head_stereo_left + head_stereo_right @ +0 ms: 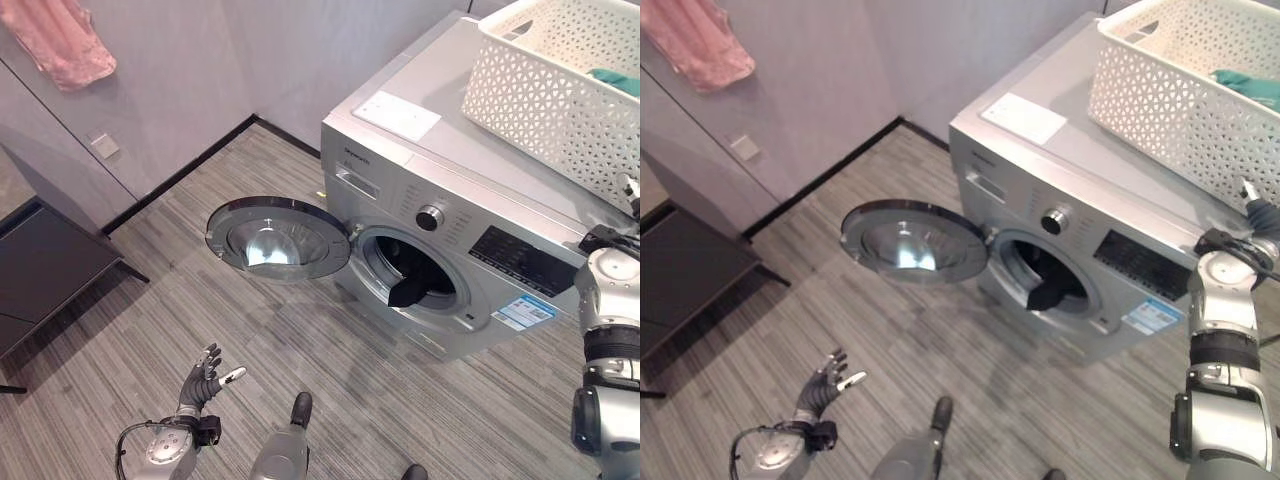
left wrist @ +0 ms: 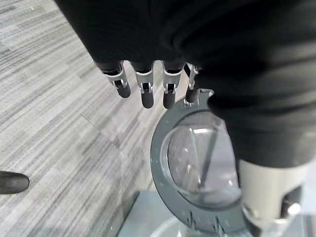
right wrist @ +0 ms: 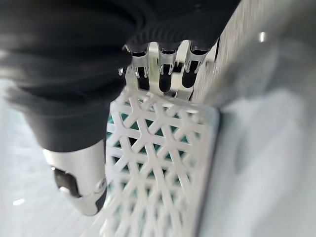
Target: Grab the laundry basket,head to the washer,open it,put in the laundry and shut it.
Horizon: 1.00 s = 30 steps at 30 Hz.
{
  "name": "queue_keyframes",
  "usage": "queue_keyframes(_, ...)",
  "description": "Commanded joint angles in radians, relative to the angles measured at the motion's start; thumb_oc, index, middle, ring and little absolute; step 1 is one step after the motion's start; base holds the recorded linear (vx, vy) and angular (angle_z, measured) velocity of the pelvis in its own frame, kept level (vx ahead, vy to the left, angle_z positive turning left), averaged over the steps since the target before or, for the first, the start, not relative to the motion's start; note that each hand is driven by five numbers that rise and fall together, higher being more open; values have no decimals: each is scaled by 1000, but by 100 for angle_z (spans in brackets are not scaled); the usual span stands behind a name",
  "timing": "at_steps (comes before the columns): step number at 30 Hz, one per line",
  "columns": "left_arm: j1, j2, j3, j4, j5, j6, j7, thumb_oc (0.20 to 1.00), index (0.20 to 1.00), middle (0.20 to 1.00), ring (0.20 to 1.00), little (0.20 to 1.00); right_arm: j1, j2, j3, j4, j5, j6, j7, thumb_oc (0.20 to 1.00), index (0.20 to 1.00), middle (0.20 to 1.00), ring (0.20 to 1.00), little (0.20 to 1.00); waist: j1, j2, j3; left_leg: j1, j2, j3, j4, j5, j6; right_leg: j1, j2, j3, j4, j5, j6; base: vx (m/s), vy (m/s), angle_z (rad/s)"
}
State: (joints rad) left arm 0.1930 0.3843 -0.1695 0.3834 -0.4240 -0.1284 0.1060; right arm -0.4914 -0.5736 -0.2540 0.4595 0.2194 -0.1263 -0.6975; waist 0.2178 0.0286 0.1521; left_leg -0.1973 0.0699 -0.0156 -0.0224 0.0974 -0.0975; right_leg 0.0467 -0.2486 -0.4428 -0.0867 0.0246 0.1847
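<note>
- The washer [image 1: 450, 230] stands right of centre in the head views, its round door [image 1: 277, 238] swung wide open to the left over the striped floor [image 1: 150, 320].
- A dark garment [image 1: 410, 290] hangs in the drum opening, partly over its lower rim.
- The white lattice laundry basket [image 1: 540, 95] sits on the washer's top at the upper right; a teal cloth [image 1: 1250, 88] shows inside it.
- Left hand [image 1: 203, 378] — low at the lower left, above the floor, fingers loosely spread and holding nothing; its wrist view looks past straight fingers to the door glass.
- Right hand [image 3: 163, 69] — at the right edge against the basket's near wall, fingers extended along the lattice, not curled round it.
- A pink garment [image 1: 65, 40] hangs at the upper left; a dark bench [image 1: 40, 270] stands at the left edge.
</note>
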Motion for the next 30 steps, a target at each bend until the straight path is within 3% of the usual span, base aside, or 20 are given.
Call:
queue_keyframes(1, -2, 21, 28, -43, 0, -32, 30, 1000, 1000, 1000, 1000, 1000, 138, 93, 8, -201, -45, -38, 28, 1000, 1000, 1000, 1000, 1000, -11, -46, -19, -54, 27, 4, 68, -86, 33, 73, -56, 26, 90, -56, 12, 50, 96, -12)
queue_keyframes(3, 22, 1, 58, -64, 9, -21, 29, 1000, 1000, 1000, 1000, 1000, 327, 221, -6, -340, -58, -42, 101, 1000, 1000, 1000, 1000, 1000, -48, -61, 1, -31, 36, 43, 118, -132, 55, 56, -77, 64, 125, -18, 24, 43, 126, -50)
queue_keyframes(4, 25, 3, 57, -65, 9, -21, 29, 1000, 1000, 1000, 1000, 1000, 332, 224, -8, -347, -59, -39, 102, 1000, 1000, 1000, 1000, 1000, -46, -64, -3, -35, 34, 44, 117, -129, 58, 52, -79, 65, 122, -13, 24, 54, 178, -75)
queue_keyframes(7, 40, -5, 64, -82, 33, -23, 16, 1000, 1000, 1000, 1000, 1000, 488, 300, 1, -425, -77, -28, 175, 1000, 1000, 1000, 1000, 1000, -97, -74, -2, -4, 30, 91, 147, -170, 78, 31, -108, 117, 146, 63, 47, 55, 223, -70)
queue_keyframes(8, 43, -4, 56, -88, 50, -26, 7, 1000, 1000, 1000, 1000, 1000, 545, 320, -13, -449, -68, -29, 198, 1000, 1000, 1000, 1000, 1000, -134, -75, -8, 21, 22, 113, 156, -194, 91, 25, -127, 147, 165, 116, 60, 64, 230, -71)
queue_keyframes(9, 43, -4, 56, -88, 50, -26, 7, 1000, 1000, 1000, 1000, 1000, 546, 321, -13, -451, -68, -28, 198, 1000, 1000, 1000, 1000, 1000, -132, -78, -11, 18, 19, 115, 153, -189, 93, 20, -130, 149, 163, 120, 61, 91, 325, -66)
queue_keyframes(11, 23, 8, 38, -89, 71, -32, 7, 1000, 1000, 1000, 1000, 1000, 555, 289, -64, -486, -109, -32, 177, 1000, 1000, 1000, 1000, 1000, -197, -66, -23, 61, -21, 131, 147, -221, 136, -19, -167, 214, 250, 213, 57, 77, 360, -67)
queue_keyframes(12, 22, 8, 38, -89, 71, -32, 7, 1000, 1000, 1000, 1000, 1000, 554, 289, -65, -486, -109, -32, 177, 1000, 1000, 1000, 1000, 1000, -196, -66, -24, 60, -22, 131, 146, -221, 136, -20, -168, 215, 250, 213, 58, 59, 370, -42)
queue_keyframes(13, 1, 10, 30, -81, 76, -32, 10, 1000, 1000, 1000, 1000, 1000, 544, 288, -113, -529, -132, -47, 136, 1000, 1000, 1000, 1000, 1000, -226, -46, -16, 75, -36, 110, 146, -230, 160, -64, -147, 285, 351, 218, 35, 15, 176, -16)
queue_keyframes(14, -1, 10, 30, -80, 76, -32, 10, 1000, 1000, 1000, 1000, 1000, 544, 288, -114, -532, -133, -45, 136, 1000, 1000, 1000, 1000, 1000, -223, -47, -18, 71, -37, 114, 144, -225, 161, -75, -149, 291, 356, 219, 33, 48, 265, -22)
queue_keyframes(17, -17, 0, 23, -68, 94, -37, 5, 1000, 1000, 1000, 1000, 1000, 524, 266, -168, -598, -199, -62, 86, 1000, 1000, 1000, 1000, 1000, -245, -21, -14, 111, -61, 102, 134, -250, 193, -138, -92, 362, 472, 151, 0, 67, 216, -3)
queue_keyframes(20, -8, 19, 24, -79, 105, -44, -22, 1000, 1000, 1000, 1000, 1000, 461, 163, -204, -621, -264, -52, 69, 1000, 1000, 1000, 1000, 1000, -229, -20, -8, 156, -55, 124, 108, -262, 189, -177, -76, 304, 374, 80, -3, 90, 38, -23)
queue_keyframes(22, -13, 20, 20, -74, 110, -50, -30, 1000, 1000, 1000, 1000, 1000, 424, 120, -210, -609, -268, -52, 61, 1000, 1000, 1000, 1000, 1000, -228, -21, -4, 163, -52, 123, 102, -264, 183, -184, -67, 299, 292, 72, 2, 44, -53, -20)
queue_keyframes(25, -35, 22, 4, -51, 125, -53, -47, 1000, 1000, 1000, 1000, 1000, 327, -59, -197, -555, -252, -40, 66, 1000, 1000, 1000, 1000, 1000, -226, -41, 27, 181, -69, 94, 128, -294, 180, -246, -44, 393, 123, 94, 24, 89, -60, -4)
queue_keyframes(26, -38, 17, 5, -49, 125, -54, -47, 1000, 1000, 1000, 1000, 1000, 319, -69, -194, -545, -249, -43, 66, 1000, 1000, 1000, 1000, 1000, -224, -37, 30, 181, -68, 99, 132, -298, 181, -243, -42, 397, 116, 98, 25, 153, -117, 4)
queue_keyframes(27, -43, 24, 1, -42, 132, -54, -52, 1000, 1000, 1000, 1000, 1000, 278, -144, -169, -524, -258, -32, 86, 1000, 1000, 1000, 1000, 1000, -213, -54, 33, 196, -78, 86, 139, -312, 177, -255, -40, 409, 72, 115, 37, 96, -74, 23)
queue_keyframes(30, -49, 19, -9, -29, 133, -51, -51, 1000, 1000, 1000, 1000, 1000, 227, -204, -133, -494, -251, -32, 103, 1000, 1000, 1000, 1000, 1000, -207, -67, 35, 209, -85, 56, 146, -322, 171, -254, -33, 444, 42, 127, 43, 153, -135, 44)
